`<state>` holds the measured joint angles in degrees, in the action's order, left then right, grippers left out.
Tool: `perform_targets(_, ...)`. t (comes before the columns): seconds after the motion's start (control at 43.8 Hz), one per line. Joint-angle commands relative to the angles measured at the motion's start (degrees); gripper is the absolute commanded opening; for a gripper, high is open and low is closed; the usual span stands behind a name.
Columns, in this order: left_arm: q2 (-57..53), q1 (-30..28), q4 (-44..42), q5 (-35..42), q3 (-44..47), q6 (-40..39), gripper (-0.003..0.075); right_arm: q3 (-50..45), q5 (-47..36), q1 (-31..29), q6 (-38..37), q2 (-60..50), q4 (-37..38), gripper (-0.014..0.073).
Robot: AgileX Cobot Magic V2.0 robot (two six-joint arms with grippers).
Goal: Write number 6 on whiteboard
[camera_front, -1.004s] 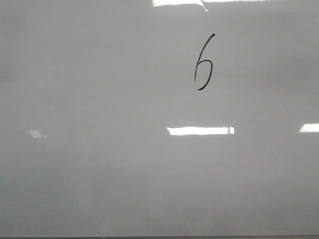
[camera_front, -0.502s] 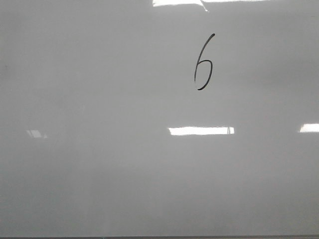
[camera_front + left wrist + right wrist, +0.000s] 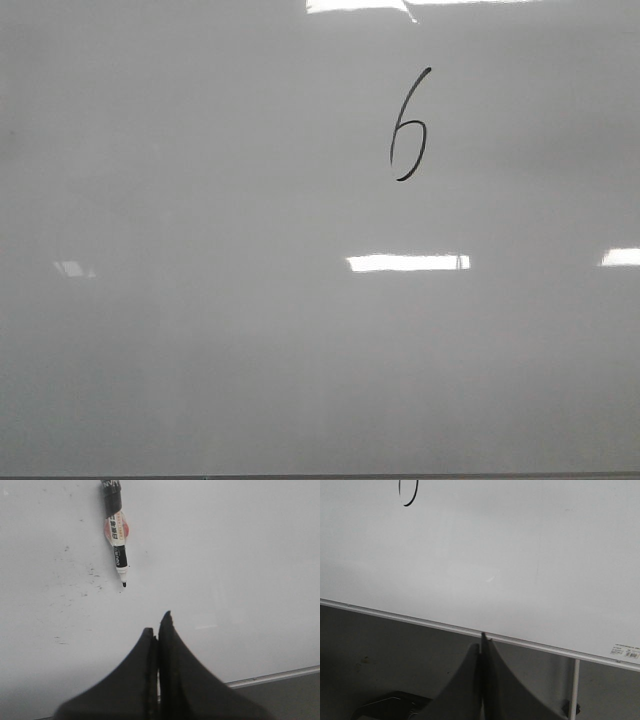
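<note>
A thin, slanted black number 6 point(image 3: 408, 125) stands on the upper middle of the glossy pale whiteboard point(image 3: 200, 350) that fills the front view. Only the bottom curve of the 6 point(image 3: 408, 500) shows in the right wrist view. No gripper shows in the front view. My left gripper point(image 3: 157, 622) is shut and empty over the whiteboard point(image 3: 225, 555). A black marker point(image 3: 117, 535) lies on the board beyond it, uncapped tip pointing toward the fingers. My right gripper point(image 3: 483, 641) is shut and empty, its tips at the board's lower frame edge point(image 3: 395, 616).
Small black smudges point(image 3: 90, 575) dot the board near the marker. The board's metal edge point(image 3: 280, 676) shows by the left gripper. Below the board in the right wrist view are a dark floor, a stand leg point(image 3: 573, 690) and a dark object point(image 3: 390, 707). Bright light reflections point(image 3: 405, 262) lie on the board.
None of the task's things moved. Only the light reflection in the middle of the board has got slightly shorter at its left end.
</note>
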<state>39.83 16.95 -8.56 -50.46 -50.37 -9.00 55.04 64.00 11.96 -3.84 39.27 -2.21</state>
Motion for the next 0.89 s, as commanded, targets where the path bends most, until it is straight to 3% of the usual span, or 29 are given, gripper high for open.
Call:
perform_targets(0.0,-1.0,0.5,0.2,4.2,-1.4,-0.5,-0.0020,1.8,-3.1,-0.3,0.1,0.0,0.6,-0.0069)
perform_targets(0.137,-4.8,-5.4,1.3,4.8,-0.3,0.5,-0.0020,1.8,-3.1,-0.3,0.1,0.0,0.6,-0.0069)
perform_targets(0.319,-14.0,-12.8,9.1,15.8,8.0,13.9,-0.0020,1.8,-3.2,-0.3,0.1,0.0,0.6,-0.0069)
perform_targets(0.548,-23.4,-16.0,8.2,25.3,20.3,13.9,-0.0020,1.8,-3.2,-0.3,0.1,0.0,0.6,-0.0069)
perform_targets(0.867,-32.4,-16.2,9.0,41.1,37.4,13.9,-0.0020,1.8,-3.2,-0.3,0.1,0.0,0.6,-0.0069)
